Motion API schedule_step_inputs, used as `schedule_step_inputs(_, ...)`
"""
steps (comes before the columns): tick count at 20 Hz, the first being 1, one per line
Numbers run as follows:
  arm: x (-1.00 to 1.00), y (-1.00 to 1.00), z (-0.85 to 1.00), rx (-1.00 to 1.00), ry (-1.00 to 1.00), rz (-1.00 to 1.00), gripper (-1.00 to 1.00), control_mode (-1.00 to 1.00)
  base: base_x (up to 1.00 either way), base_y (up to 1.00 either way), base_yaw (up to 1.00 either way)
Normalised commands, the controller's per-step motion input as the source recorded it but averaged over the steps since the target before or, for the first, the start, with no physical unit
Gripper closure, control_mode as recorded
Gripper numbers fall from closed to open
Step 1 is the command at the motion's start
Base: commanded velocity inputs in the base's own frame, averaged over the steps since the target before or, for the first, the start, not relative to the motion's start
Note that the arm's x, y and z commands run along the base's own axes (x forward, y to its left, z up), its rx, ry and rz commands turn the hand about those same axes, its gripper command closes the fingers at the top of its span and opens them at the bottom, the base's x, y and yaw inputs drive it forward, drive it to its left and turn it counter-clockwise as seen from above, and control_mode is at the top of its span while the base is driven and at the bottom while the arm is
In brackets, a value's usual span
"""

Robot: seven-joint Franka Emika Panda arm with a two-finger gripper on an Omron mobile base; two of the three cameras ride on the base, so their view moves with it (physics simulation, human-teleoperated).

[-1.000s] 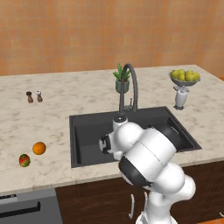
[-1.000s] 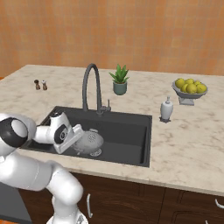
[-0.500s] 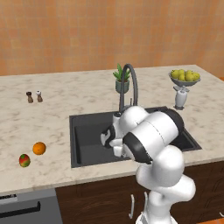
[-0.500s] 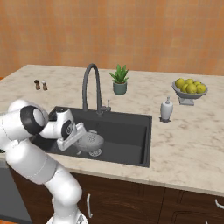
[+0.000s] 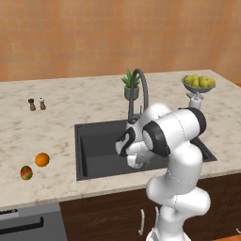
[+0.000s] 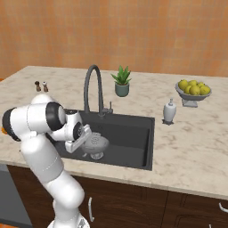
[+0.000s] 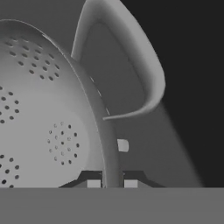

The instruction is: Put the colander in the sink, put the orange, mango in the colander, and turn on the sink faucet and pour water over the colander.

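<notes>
**Colander down in the sink, end effector on its rim**

From the left, the orange [image 5: 42,159] and mango [image 5: 27,172] waited on the tabletop [image 5: 70,106], well apart from the sink [image 5: 96,143].

From the right, the colander [image 6: 95,143] sat low in the basin beside the faucet [image 6: 94,89].

Through the hand camera, the end effector [image 7: 112,181] pinched the colander's rim just below a loop handle. Best, I judged, to set it flat and upright before letting go.

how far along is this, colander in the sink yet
In hand: the gripper pinches the colander by its rim, low inside the sink. Whether it rests on the bottom is unclear. Left: the orange and mango lie on the counter, and no water shows at the sink faucet.
</notes>
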Motion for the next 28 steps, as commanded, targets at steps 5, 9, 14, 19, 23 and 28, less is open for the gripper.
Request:
schedule_step_inputs(5, 0.00, 0.11, -0.36, -0.01, -0.07, -0.14, 1.00, -1.00, 0.00, 0.00, 0.00)
schedule_step_inputs(9, -0.19, 0.16, -0.37, 0.00, -0.07, -0.11, 1.00, -1.00, 0.00, 0.00, 0.00)
schedule_step_inputs(14, -0.26, 0.30, -0.35, 0.00, 0.00, -0.13, 1.00, -1.00, 0.00, 0.00, 0.00)
schedule_step_inputs(19, -0.47, 0.33, -0.39, 0.00, 0.01, -0.11, 1.00, -1.00, 0.00, 0.00, 0.00)
schedule_step_inputs(23, -0.45, 0.26, -0.34, 0.00, 0.00, -0.08, 1.00, -1.00, 0.00, 0.00, 0.00)
schedule_step_inputs(28, -0.51, 0.28, -0.37, 0.00, 0.00, -0.08, 1.00, -1.00, 0.00, 0.00, 0.00)
